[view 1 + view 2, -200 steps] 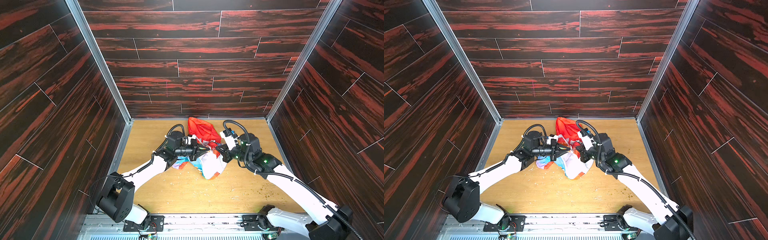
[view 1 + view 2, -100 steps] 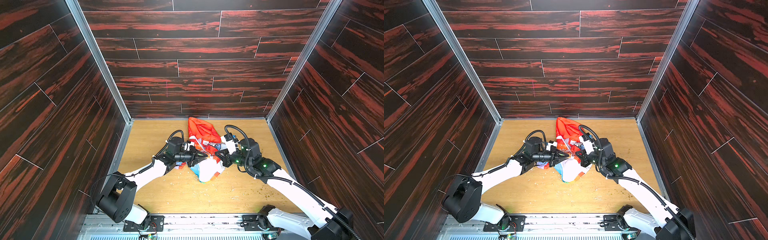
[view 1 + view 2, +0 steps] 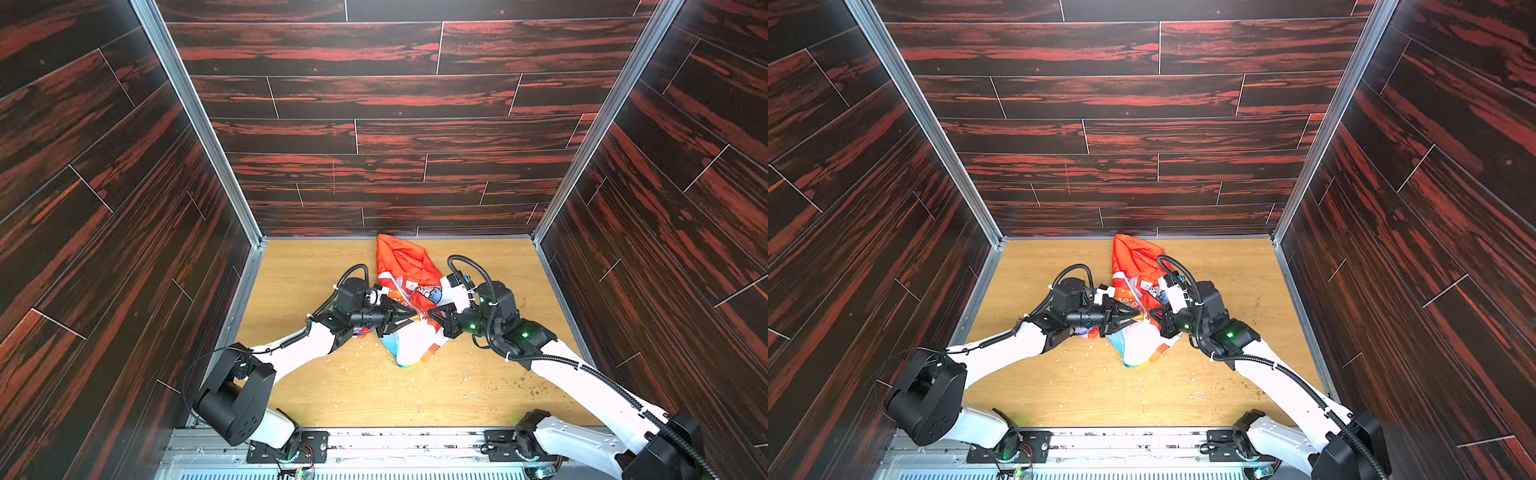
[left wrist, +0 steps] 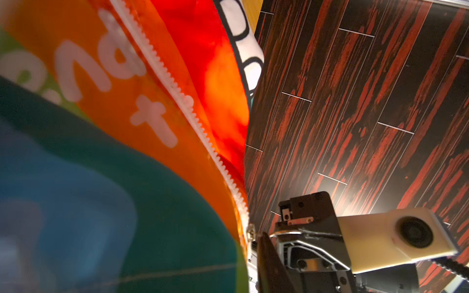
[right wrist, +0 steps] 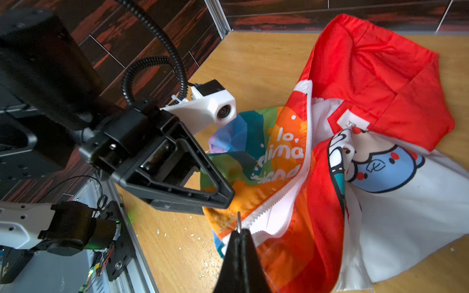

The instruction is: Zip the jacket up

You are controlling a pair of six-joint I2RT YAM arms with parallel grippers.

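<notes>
The jacket (image 3: 409, 266) (image 3: 1133, 257) lies bunched at the middle of the table, orange hood toward the back wall. Its white, rainbow-striped body points toward the front. Both grippers meet tip to tip over its front. My right gripper (image 3: 430, 316) (image 3: 1152, 315) (image 5: 239, 232) is shut on the small metal zipper pull (image 5: 238, 223), where the two white tooth rows part. My left gripper (image 3: 411, 318) (image 3: 1140, 318) (image 5: 228, 203) has its jaws a little apart. The zipper edge (image 4: 177, 93) and slider (image 4: 251, 232) lie beside its one visible finger (image 4: 266, 253). Fabric hides the other finger.
The wooden table (image 3: 332, 395) is boxed in by dark red-streaked wall panels (image 3: 395, 137) at the back and both sides. White crumbs (image 3: 353, 365) are scattered in front of the jacket. A metal rail (image 3: 374, 440) with the arm bases runs along the front edge.
Both grippers have moved toward the table's front, drawing the jacket's middle with them. The left jaws have parted slightly. The right gripper has stayed shut.
</notes>
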